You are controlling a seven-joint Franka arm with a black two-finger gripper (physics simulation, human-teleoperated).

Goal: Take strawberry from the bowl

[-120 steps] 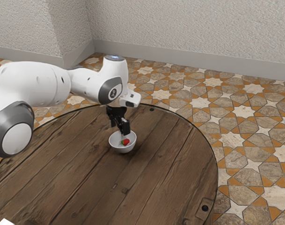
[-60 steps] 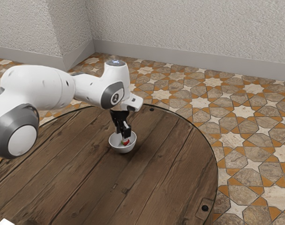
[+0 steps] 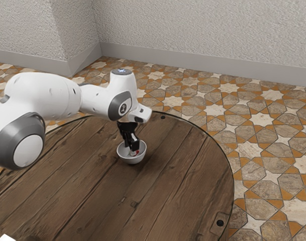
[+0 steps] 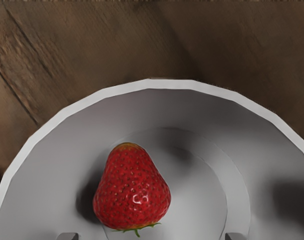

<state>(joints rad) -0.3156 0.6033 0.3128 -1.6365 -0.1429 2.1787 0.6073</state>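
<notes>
My gripper [image 3: 133, 150] points down into the white bowl [image 3: 124, 155] in the exterior view, its fingers largely covering the strawberry [image 3: 137, 152]. In the wrist view the tips of the gripper [image 4: 151, 236] stand wide apart, open. The red strawberry [image 4: 132, 190] lies on its side on the inside of the bowl [image 4: 151, 84], nearer one fingertip than the other. A gap separates it from both tips.
The bowl stands on a round wooden table [image 3: 165, 186] with a dark rim. A white object [image 3: 6, 237] shows at the exterior view's lower left corner. Walls and a tiled floor lie beyond the table.
My hand has come down, and its fingers have moved from above the bowl to inside it. They now cover more of the strawberry in the exterior view. The bowl has stayed in place.
</notes>
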